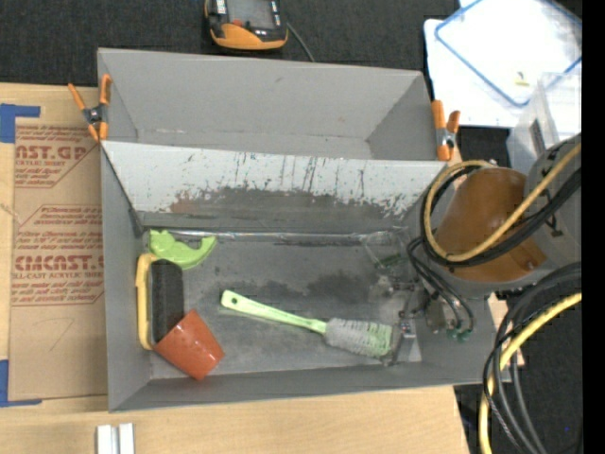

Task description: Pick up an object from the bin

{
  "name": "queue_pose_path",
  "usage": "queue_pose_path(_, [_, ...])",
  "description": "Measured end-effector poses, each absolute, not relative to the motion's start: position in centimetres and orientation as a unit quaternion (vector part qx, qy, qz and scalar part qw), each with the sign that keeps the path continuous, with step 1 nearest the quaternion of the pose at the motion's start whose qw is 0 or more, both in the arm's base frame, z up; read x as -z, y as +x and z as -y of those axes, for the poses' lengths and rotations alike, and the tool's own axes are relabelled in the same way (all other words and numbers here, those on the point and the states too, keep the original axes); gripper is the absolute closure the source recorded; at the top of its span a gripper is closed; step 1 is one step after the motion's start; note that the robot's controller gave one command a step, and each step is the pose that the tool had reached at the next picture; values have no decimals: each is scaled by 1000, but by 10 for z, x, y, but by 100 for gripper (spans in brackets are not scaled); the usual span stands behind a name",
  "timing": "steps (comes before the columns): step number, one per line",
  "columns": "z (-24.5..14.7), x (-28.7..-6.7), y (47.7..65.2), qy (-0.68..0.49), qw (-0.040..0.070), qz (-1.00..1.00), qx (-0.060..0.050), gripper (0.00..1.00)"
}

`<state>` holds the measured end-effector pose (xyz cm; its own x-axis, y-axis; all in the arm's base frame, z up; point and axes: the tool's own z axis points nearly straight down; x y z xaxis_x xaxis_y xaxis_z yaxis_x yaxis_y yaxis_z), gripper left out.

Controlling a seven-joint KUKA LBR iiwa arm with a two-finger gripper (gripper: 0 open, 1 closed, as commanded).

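**Operator:** What sits closest to the lens?

**Spotter:** Your arm's orange cover (477, 225) with its looped cables (501, 348). It bulks above the gripper (405, 337), which hangs low inside the bin (265, 112), close to the side wall the arm comes in over.

**Operator:** What is the gripper next to?

**Spotter:** A brush (302, 322) lying flat on the floor. Its bristle head (359, 336) is just beside the gripper, touching it or nearly so; I can't tell which. The light green handle (265, 310) runs straight away from the gripper, slanting a little toward the far wall as it goes.

**Operator:** So which way does the long axis run?

**Spotter:** It points away from the gripper, roughly along your arm's own line of reach. I judge you'd want to close across that axis, at the neck where head meets handle, a short way beyond the gripper.

**Operator:** Is the gripper spread or closed?

**Spotter:** I cannot tell. The cover and cables hide much of it, and what shows is dark against the dark floor. I see nothing held in it.

**Operator:** Anything crowding the brush?

**Spotter:** No. Well apart from the gripper, past the handle's far end, an orange cup (189, 345) lies tipped against a black and yellow scrubber (163, 296). A green curved piece (180, 247) sits just beyond that.
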<state>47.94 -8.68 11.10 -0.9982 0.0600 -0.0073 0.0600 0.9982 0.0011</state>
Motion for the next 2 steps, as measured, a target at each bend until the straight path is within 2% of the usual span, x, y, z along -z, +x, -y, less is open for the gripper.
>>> queue_pose_path(1, [84, -79, 484, 58, 1, -998, -1, 0])
queue_pose_path(2, [79, -71, 482, 67, 9, -998, -1, 0])
